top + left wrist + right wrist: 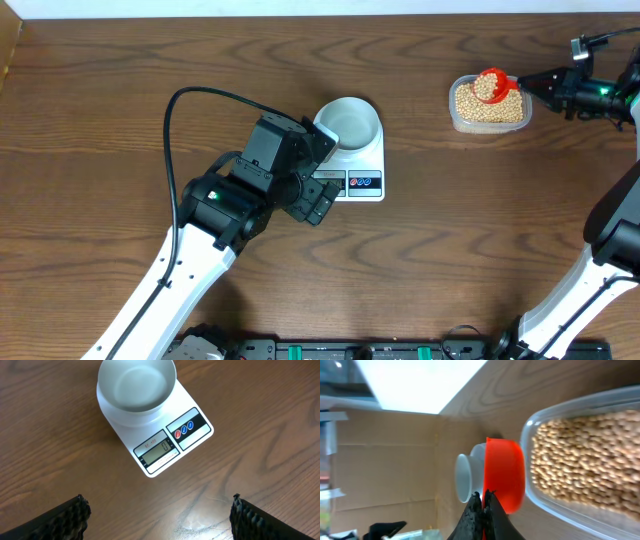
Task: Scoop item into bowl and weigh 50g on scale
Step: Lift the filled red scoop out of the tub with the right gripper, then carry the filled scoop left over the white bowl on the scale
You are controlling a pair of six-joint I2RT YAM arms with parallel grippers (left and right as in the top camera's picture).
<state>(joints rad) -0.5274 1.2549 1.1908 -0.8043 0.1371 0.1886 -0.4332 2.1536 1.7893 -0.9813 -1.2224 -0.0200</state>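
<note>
The left gripper [159,499] hangs with its jaws spread wide over the table just near of the scale [165,445], touching nothing. The bowl [136,385] sits on the scale's far end. At the far right, the right gripper [482,497] is clamped tight on the red scoop [505,475], which carries beans [489,85] above the clear tub [458,120] of more beans.

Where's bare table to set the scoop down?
Bare wood lies between the scale and the bean tub, and between the scale and the right arm. Crowded: left of the scale, where the open left claw hovers.
</note>
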